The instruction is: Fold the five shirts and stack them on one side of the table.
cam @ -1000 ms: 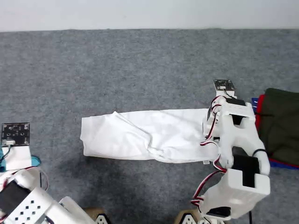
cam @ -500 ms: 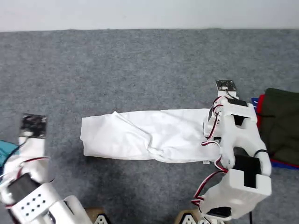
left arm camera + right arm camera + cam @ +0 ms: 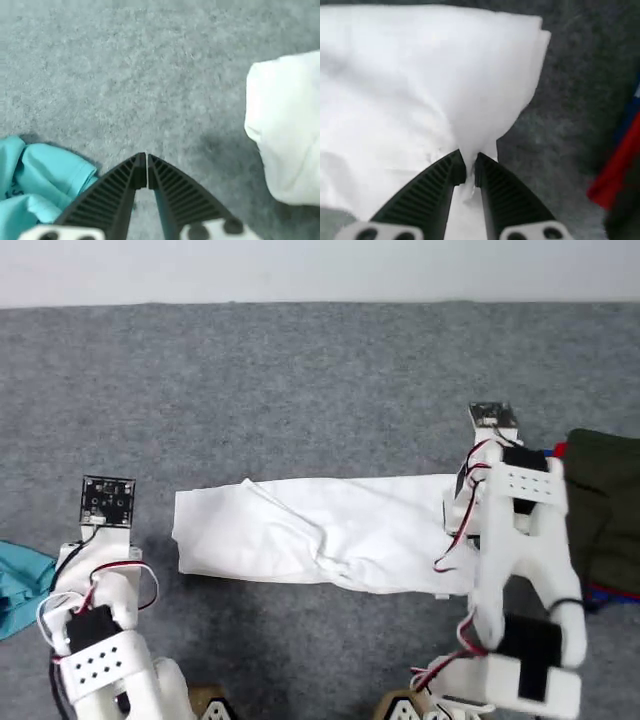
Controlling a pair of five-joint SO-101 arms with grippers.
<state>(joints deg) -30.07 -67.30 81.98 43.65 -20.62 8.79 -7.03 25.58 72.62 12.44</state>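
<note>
A white shirt (image 3: pixel 320 530), folded into a long band, lies across the middle of the grey table. My right gripper (image 3: pixel 468 167) is shut on a pinch of its cloth at the right end (image 3: pixel 485 75), and the right arm (image 3: pixel 515 540) stands over that end. My left gripper (image 3: pixel 147 162) is shut on nothing above bare carpet, a short way off the shirt's left end (image 3: pixel 285 135). The left arm (image 3: pixel 100 590) stands at the front left. A teal shirt (image 3: pixel 20 580) lies crumpled at the left edge, close beside the left gripper (image 3: pixel 30 185).
A stack of folded shirts (image 3: pixel 605 505), dark green on top with red and blue beneath, sits at the right edge beside the right arm. Open grey carpet (image 3: pixel 300 380) stretches behind the white shirt up to the far edge.
The left arm has swung from the front left corner toward the white shirt's left end, uncovering the teal shirt. The right arm has shifted slightly right, still gripping the cloth.
</note>
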